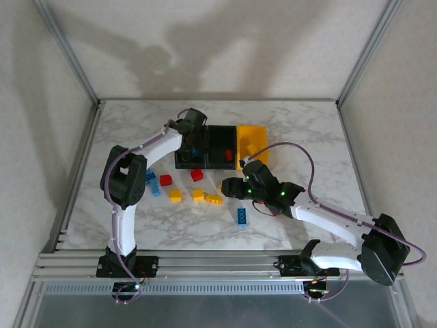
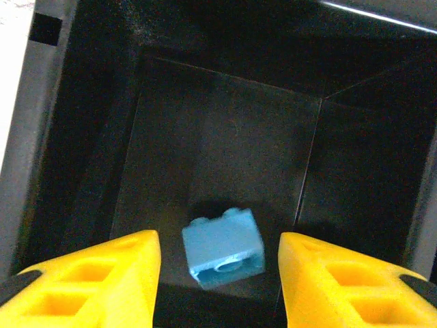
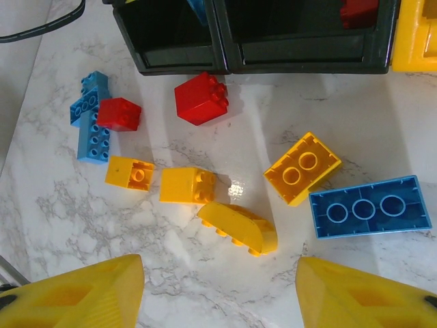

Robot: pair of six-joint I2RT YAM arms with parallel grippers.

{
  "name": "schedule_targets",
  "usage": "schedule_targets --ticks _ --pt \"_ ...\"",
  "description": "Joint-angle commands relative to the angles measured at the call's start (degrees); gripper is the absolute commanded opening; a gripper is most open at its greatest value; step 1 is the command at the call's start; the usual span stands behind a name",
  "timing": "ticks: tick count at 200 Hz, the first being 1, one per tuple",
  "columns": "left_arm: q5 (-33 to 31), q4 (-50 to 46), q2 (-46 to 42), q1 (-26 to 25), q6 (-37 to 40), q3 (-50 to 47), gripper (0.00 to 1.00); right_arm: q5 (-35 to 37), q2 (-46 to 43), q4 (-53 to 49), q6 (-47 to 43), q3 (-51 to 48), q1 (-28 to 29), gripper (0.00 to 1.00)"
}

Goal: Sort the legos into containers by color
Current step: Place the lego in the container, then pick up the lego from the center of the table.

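Observation:
My left gripper (image 1: 194,140) (image 2: 218,240) hangs open over the left black container (image 1: 179,154) (image 2: 225,137). A light blue lego (image 2: 224,249) lies loose between its yellow fingers (image 2: 123,263), touching neither, and looks slightly blurred. My right gripper (image 1: 229,188) (image 3: 218,265) is open above the table, just short of a curved yellow lego (image 3: 237,227). Around that lego lie two small yellow legos (image 3: 186,185) (image 3: 130,172), a larger yellow one (image 3: 302,168), a flat blue one (image 3: 369,206) (image 1: 242,216), two red ones (image 3: 201,98) (image 3: 119,113) and more blue ones (image 3: 91,123).
The middle black container (image 1: 211,147) holds a red lego (image 1: 229,156). The yellow container (image 1: 260,131) at the right of the row holds a yellow lego (image 1: 251,148). Aluminium rails frame the table at the left and near edges.

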Motion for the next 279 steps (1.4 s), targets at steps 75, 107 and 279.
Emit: schedule_targets --ticks 75,107,279 --pt "3.71 -0.12 -15.23 -0.60 0.58 -4.61 0.57 7.40 -4.11 -11.27 1.99 2.82 -2.14 0.67" --pt "8.55 3.33 -23.84 -1.77 1.46 -12.09 0.59 10.93 -5.07 -19.64 4.04 4.73 -5.66 0.67" --pt "-4.96 17.81 -43.06 -14.67 -14.51 -45.05 0.82 9.25 -8.02 -19.00 6.64 -0.86 -9.57 0.66"
